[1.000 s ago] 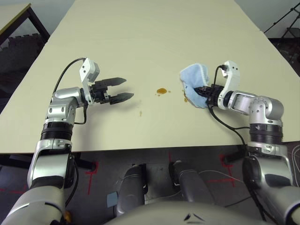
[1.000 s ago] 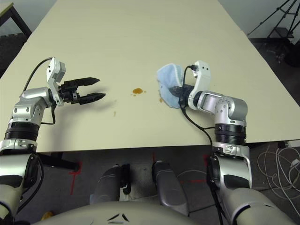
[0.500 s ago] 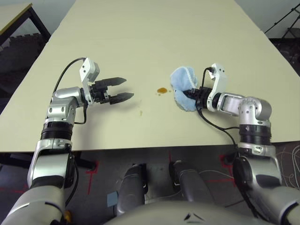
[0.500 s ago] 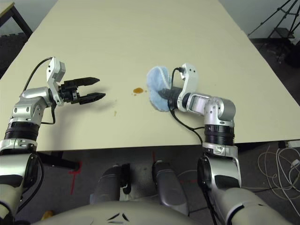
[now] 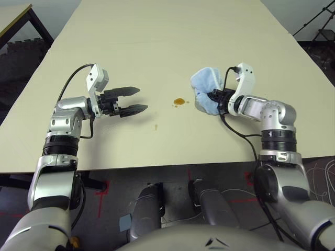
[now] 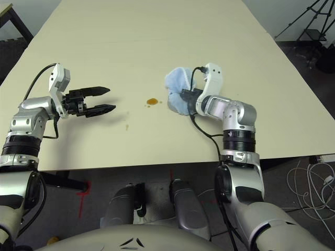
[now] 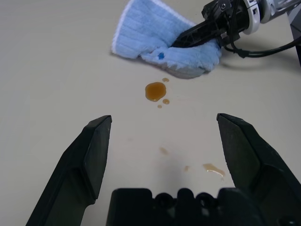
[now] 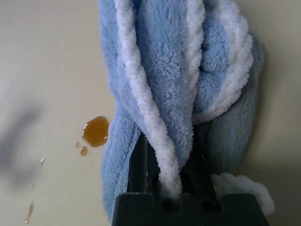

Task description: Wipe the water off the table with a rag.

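The right end effector (image 5: 215, 97) grips the bunched rag (image 5: 205, 89), which hides most of its fingers and lies on the counter (image 5: 172, 42) just beside the water (image 5: 179, 101), while the left end effector (image 5: 137, 99) hovers released.

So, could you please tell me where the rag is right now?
The rag is on the table, clamped in the right gripper, just right of the amber puddle.

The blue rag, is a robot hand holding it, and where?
Yes. The right gripper pinches the rag by its bunched-up edge nearest that arm. The left gripper is open, holding nothing.
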Available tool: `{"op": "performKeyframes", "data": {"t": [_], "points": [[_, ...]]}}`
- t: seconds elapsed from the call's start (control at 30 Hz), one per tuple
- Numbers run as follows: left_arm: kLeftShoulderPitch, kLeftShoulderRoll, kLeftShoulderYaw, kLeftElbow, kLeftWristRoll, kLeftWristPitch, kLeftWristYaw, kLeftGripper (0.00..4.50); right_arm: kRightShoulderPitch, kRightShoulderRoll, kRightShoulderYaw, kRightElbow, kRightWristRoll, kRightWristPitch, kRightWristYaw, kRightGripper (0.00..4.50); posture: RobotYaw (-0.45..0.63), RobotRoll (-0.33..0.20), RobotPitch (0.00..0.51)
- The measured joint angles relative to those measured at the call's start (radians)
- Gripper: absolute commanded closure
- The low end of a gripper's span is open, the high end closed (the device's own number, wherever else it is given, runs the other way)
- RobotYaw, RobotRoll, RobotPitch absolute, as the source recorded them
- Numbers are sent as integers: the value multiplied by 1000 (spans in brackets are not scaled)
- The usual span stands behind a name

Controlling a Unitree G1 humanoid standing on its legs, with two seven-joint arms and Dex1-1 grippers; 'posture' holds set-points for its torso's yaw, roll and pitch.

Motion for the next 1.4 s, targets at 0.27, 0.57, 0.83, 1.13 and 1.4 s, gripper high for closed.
{"op": "performKeyframes", "data": {"t": [0.27,0.57,0.83,1.13,1.4], "points": [[34,3,9,-14,-23,32,-9,0,-16,75,62,12,-8,10,7,4467,-213,0,149],[40,8,12,-46,-38,37,-7,0,21,54,232,-63,30,133,164,4467,-209,0,153],[41,8,12,-46,-40,38,-6,0,52,3,329,-117,49,163,262,4467,-213,0,150],[40,6,12,-45,-41,37,-1,0,-38,1,261,72,32,66,236,4467,-214,0,139],[37,3,13,-41,-41,27,5,0,-165,-100,129,342,-37,-183,118,4467,-220,0,135]]}}
